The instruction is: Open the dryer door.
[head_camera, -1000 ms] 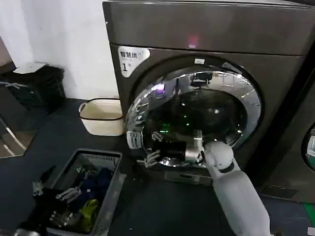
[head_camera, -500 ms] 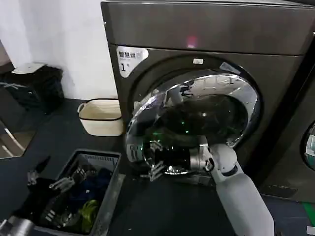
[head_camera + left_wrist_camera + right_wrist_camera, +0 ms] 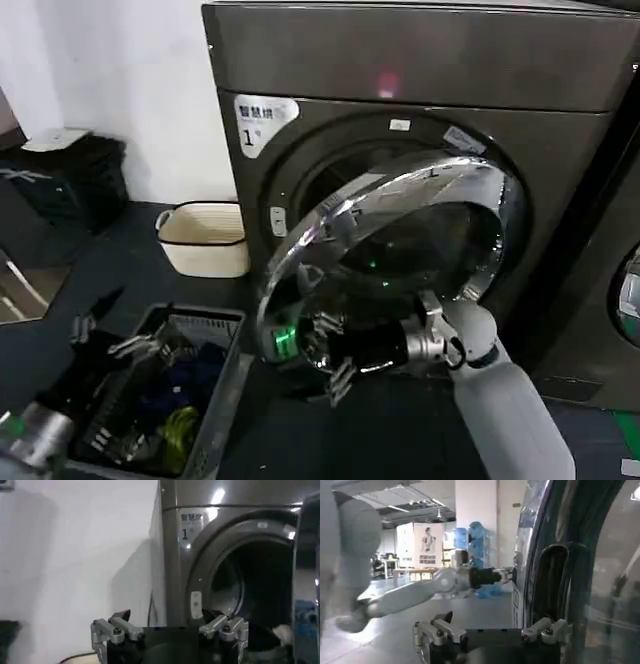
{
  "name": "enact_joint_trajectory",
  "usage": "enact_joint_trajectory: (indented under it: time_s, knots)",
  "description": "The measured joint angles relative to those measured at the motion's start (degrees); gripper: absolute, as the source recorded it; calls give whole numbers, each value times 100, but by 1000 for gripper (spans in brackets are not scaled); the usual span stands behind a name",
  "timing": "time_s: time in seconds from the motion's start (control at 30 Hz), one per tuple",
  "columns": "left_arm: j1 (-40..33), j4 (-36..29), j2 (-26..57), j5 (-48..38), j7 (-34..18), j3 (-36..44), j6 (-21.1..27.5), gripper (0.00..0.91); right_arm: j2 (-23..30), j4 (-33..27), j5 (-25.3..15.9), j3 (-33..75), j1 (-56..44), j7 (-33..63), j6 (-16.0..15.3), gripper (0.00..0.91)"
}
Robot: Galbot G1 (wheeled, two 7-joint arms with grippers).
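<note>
Dark flooring (image 3: 330, 430) runs from a white wall (image 3: 110, 80) at ten o'clock across to the machines, and I read the scene from my left side over. At eight o'clock my left gripper (image 3: 118, 340) hangs over a grey laundry basket (image 3: 222, 400) of mixed clothes, well apart from the work; in its own wrist view the left gripper (image 3: 170, 632) has its fingers spread wide with nothing between them. A cream tub (image 3: 205, 238) sits on the floor just beside the dryer's near corner, at about nine o'clock.

The dryer (image 3: 420, 60) fills the middle and upper part of my head view, its white corner sticker (image 3: 265, 118) marked "1". The dryer door (image 3: 400, 250) hangs from its hinge side at three o'clock, and its free edge at about seven o'clock stands clear of the front panel, so a crescent of the drum hole (image 3: 320, 185) shows behind the chrome ring. The left wrist view looks straight into that dark drum hole (image 3: 255, 590).

My right gripper (image 3: 327, 352) sits at six o'clock, at the door's lower free edge, fingers spread and hooked around the rim rather than clamped flat.

I judge the latch released and the swing under way, perhaps a third done. What remains is drawing the door farther round on its hinge until the drum hole is fully exposed.
</note>
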Motion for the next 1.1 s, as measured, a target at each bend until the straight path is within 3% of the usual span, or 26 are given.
enact_joint_trajectory:
  time_s: [0.6,0.93,1.1]
  knots:
    - [-855,442,1058,-728,12,973,87,907,-363,466,553,465,-510,9,24,907]
    - [-1712,873,1451,-1056,84,2113,-13,907,-661,717,815,1123,-1002,14,72,907]
    - [-2146,1043,1491,-1098,92,2726,-7,907,-783,757,704,1662,-1363,16,230,907]
